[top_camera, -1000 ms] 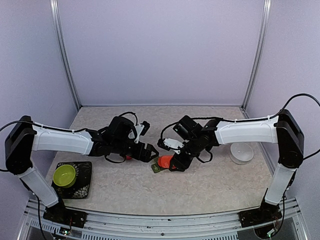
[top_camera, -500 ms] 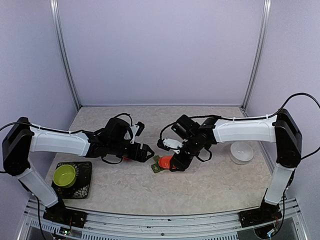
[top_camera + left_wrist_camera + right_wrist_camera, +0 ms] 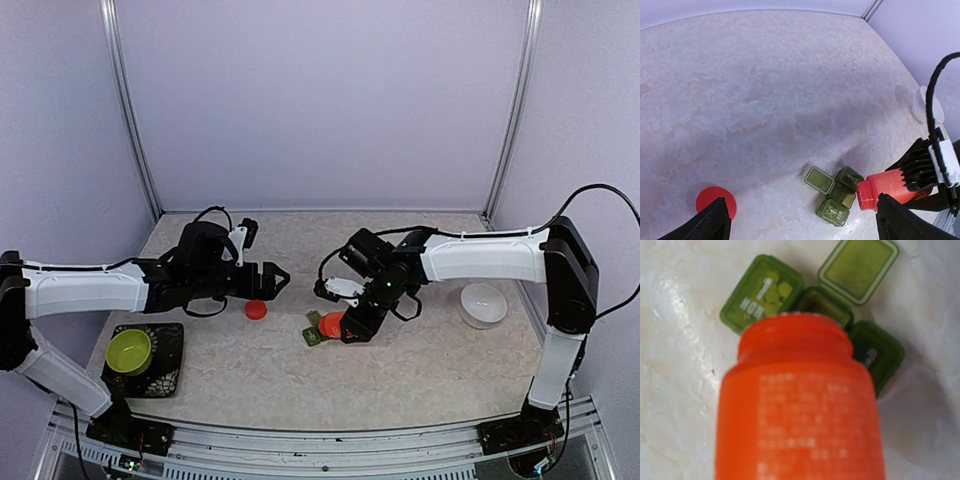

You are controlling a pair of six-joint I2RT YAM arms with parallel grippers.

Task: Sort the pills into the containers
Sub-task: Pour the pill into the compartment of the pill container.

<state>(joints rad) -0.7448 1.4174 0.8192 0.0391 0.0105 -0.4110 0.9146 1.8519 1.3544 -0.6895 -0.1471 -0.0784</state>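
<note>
Glossy green pill box (image 3: 874, 359), three square cells, mid-table; middle lid flipped open. Round pills (image 3: 774, 290) show through the translucent MON lid. Above it, right gripper (image 3: 355, 322) clamps a tilted orange plastic bottle (image 3: 800, 405). Beside flat red cap (image 3: 715, 201), left gripper (image 3: 272, 280) spread wide, empty.

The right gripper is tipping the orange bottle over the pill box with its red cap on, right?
No: the bottle over the pill box is uncapped; its red cap lies on the table, as the left wrist view shows.
</note>
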